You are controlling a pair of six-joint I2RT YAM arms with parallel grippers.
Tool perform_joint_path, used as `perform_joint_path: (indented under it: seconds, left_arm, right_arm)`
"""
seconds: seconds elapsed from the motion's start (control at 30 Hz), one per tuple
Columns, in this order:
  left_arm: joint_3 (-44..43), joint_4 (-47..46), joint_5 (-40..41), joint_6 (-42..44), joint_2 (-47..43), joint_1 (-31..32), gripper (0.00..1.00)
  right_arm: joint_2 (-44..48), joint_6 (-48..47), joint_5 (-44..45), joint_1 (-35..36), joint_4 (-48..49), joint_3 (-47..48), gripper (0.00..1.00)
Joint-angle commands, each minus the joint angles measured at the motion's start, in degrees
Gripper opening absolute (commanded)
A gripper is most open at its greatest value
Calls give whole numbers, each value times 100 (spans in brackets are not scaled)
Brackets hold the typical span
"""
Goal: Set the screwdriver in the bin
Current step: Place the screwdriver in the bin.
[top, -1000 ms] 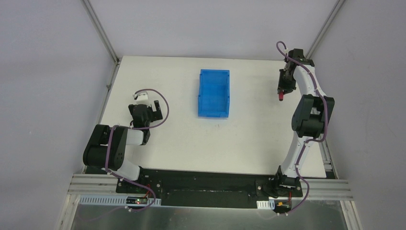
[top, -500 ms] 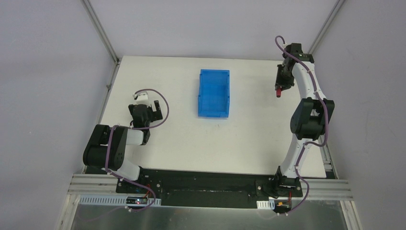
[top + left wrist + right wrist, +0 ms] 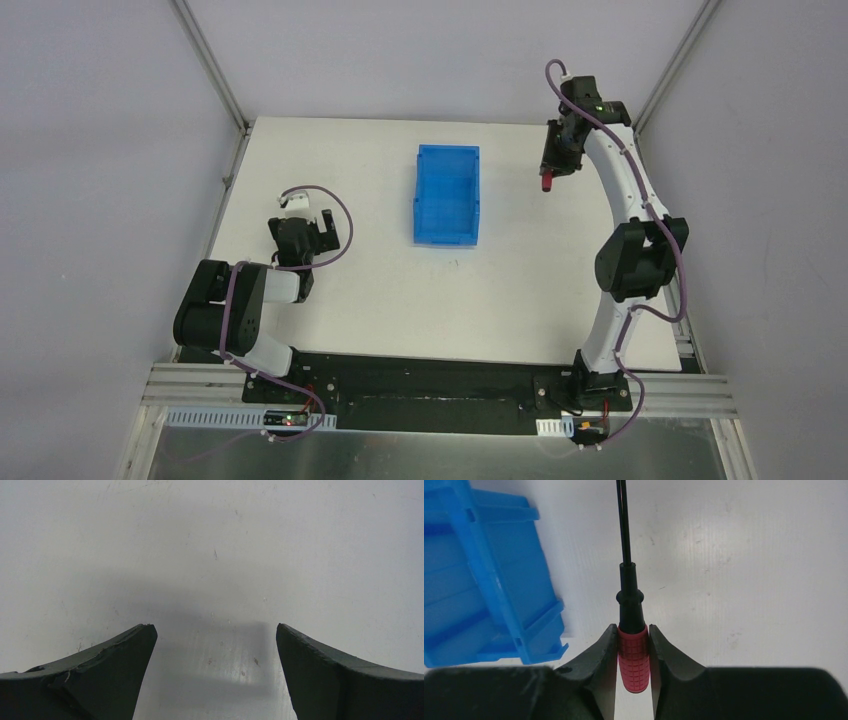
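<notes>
My right gripper (image 3: 552, 170) is shut on the screwdriver's red handle (image 3: 633, 657) and holds it above the table, right of the blue bin (image 3: 447, 194). In the right wrist view the dark shaft (image 3: 624, 525) points away from the fingers, and the bin (image 3: 479, 575) lies at the left. In the top view only the red handle end (image 3: 546, 184) shows below the gripper. My left gripper (image 3: 322, 229) is open and empty over bare table at the left, its fingers (image 3: 100, 675) wide apart.
The white table (image 3: 520, 290) ends at metal frame posts at the back corners (image 3: 240, 125). The black base rail (image 3: 420, 385) runs along the near edge. The left arm's body (image 3: 225, 310) sits at the near left.
My right gripper has moved left and towards the back with the screwdriver, closer to the bin. The left arm has not moved.
</notes>
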State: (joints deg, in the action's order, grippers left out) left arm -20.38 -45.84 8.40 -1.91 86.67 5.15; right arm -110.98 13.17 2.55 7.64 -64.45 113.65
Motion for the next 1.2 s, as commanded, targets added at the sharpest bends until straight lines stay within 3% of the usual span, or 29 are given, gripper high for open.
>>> perform_joint_path:
  seconds: [0.0, 0.57, 1.17]
  left_arm:
    - [-89, -144, -58, 33, -45, -31, 99]
    - [-90, -144, -58, 33, -48, -36, 99]
    - [-89, -144, -58, 33, -50, -31, 99]
  right_arm:
    - [372, 483, -54, 351, -2, 365, 16]
    - [-222, 1206, -15, 1645, 287, 966, 17]
    - [-719, 1872, 1062, 2669, 585, 870, 17]
